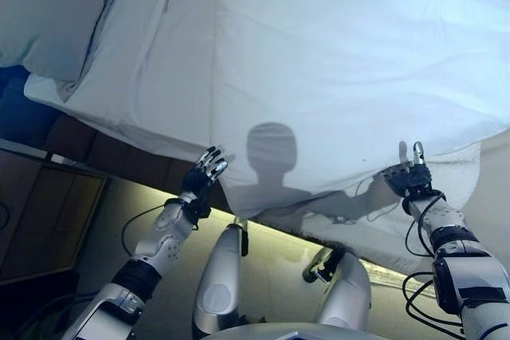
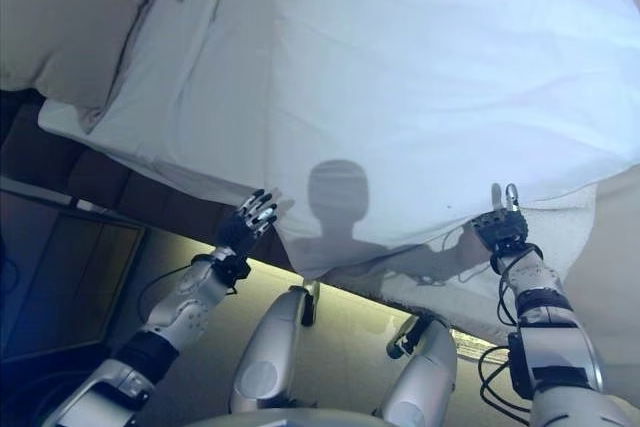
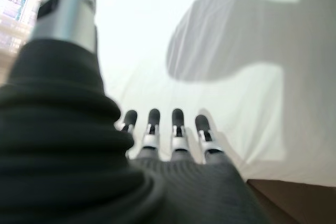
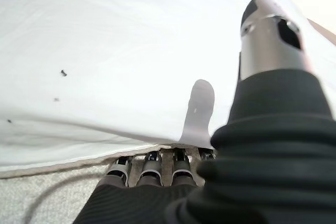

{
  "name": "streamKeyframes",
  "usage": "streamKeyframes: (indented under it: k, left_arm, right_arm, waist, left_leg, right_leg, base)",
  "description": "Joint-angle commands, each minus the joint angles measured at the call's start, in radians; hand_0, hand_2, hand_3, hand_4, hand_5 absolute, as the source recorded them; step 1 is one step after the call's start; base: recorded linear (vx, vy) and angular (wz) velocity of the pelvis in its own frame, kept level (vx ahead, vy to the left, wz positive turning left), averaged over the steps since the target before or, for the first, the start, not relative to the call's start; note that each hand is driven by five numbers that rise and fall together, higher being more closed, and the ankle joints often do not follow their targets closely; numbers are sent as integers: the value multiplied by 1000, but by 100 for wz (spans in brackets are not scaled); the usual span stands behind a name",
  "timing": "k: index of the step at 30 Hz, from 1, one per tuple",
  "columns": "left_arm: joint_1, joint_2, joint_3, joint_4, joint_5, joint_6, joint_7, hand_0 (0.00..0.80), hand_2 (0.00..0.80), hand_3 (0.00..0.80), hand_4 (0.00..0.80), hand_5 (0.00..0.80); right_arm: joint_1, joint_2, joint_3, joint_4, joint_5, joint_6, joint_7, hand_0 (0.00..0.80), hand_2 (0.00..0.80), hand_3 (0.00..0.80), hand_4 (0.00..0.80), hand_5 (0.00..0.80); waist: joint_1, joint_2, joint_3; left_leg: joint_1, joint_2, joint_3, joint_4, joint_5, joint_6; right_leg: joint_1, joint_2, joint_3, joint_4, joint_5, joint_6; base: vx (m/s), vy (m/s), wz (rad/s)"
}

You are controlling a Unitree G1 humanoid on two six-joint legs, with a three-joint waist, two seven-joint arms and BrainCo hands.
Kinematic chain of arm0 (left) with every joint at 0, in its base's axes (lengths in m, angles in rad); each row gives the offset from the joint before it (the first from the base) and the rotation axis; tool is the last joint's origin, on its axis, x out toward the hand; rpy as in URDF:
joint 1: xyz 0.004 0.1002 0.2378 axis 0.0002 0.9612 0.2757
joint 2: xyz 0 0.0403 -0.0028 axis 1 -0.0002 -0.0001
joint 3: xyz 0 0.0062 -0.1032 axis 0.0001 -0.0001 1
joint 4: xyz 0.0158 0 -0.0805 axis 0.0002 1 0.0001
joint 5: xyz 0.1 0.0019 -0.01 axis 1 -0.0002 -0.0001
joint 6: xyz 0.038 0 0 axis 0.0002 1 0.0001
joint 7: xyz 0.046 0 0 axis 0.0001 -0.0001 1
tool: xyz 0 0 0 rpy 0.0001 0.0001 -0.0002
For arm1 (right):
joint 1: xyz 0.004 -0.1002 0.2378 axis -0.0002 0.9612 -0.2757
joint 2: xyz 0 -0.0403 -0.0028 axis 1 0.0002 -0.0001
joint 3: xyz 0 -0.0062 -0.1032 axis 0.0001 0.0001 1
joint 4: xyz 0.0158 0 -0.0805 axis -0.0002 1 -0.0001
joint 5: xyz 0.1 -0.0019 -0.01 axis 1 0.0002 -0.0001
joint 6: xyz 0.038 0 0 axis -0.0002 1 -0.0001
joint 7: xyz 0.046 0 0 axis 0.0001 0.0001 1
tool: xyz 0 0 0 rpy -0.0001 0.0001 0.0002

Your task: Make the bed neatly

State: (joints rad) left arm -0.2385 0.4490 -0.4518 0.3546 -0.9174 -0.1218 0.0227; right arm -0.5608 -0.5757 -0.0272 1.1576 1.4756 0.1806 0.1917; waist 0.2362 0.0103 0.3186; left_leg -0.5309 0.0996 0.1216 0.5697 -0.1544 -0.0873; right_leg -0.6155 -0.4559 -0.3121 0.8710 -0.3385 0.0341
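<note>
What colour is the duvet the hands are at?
Plain white duvet, clearest in the left eye view.

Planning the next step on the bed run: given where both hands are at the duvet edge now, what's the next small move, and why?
Probably curl the left hand onto the duvet edge. Its fingers are straight and open at the hanging corner, holding nothing. The right hand already has its fingers tucked under the edge, thumb still open above it. Once both sides are held, the cover can be pulled evenly toward the pillow.
</note>
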Motion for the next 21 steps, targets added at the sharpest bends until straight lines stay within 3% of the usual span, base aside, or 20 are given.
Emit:
streamKeyframes:
  k: [1,2,13,21]
  left_arm:
    - [-23,-6,0,-14,5,-50,-18,0,0,0,0,0]
    - [-26,-8,-4,-12,4,-52,-16,0,0,0,0,0]
    - [-41,-14,-19,-29,-1,-66,4,0,0,0,0,0]
    - [-40,-30,-8,-21,-1,-81,1,0,0,0,0,0]
  right_arm:
    - [-133,-23,-60,14,91,-53,19,0,0,0,0,0]
    - [-133,-21,-55,19,95,-56,18,0,0,0,0,0]
    - [-132,-29,-37,13,94,-66,31,0,0,0,0,0]
    - [-82,-10,-29,33,-100,-138,-20,0,0,0,0,0]
  waist:
    - [38,6,-7]
    - [38,10,-10]
    - [23,12,5]
    - [3,11,19]
  left_leg:
    - [47,74,-52,-63,24,15]
    - [53,78,-59,-58,0,9]
    - [37,86,-44,-46,4,3]
    - [20,83,-35,-42,23,10]
  right_leg:
    - [12,-76,68,-343,422,164]
    - [15,-71,79,-330,401,181]
    - [0,-66,87,-331,404,182]
    - [-22,-67,87,-337,428,160]
  base:
    - [0,0,0]
    - [0,0,0]
    - [-37,8,0]
    - [-63,29,-2]
